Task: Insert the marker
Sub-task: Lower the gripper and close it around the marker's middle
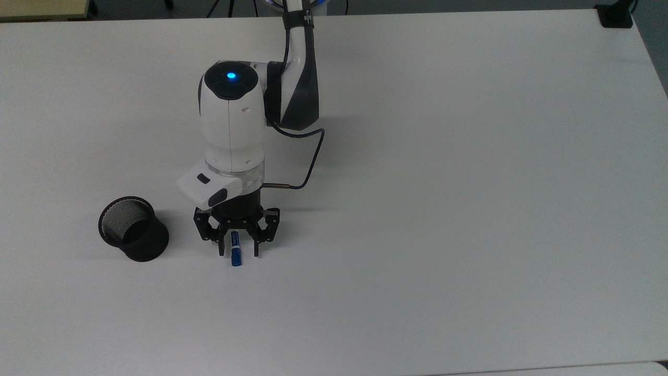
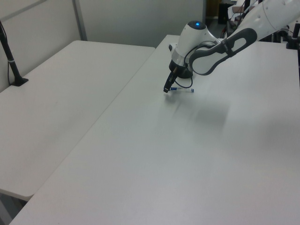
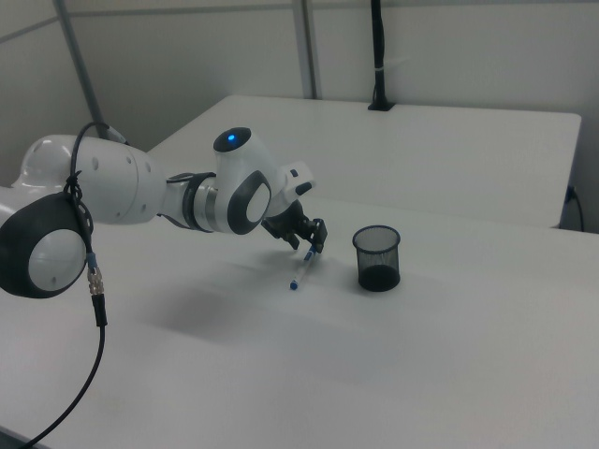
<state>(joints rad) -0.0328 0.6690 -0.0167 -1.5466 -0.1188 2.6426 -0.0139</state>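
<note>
pincer (image 1: 237,255) low over the marker (image 1: 235,255), fingers spread wide, one on each side of the barrel, not clamped | marker flat on white desk (image 1: 469,209), blue cap end poking out below fingertips in top view | black mesh cup (image 1: 133,228) upright, near marker on top view's left, apart

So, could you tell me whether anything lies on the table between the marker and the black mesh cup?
Nothing visible does. The marker lies flat with the open gripper straddling it, and the stretch of white table between it and the black mesh cup, to the top view's left, is bare.
</note>
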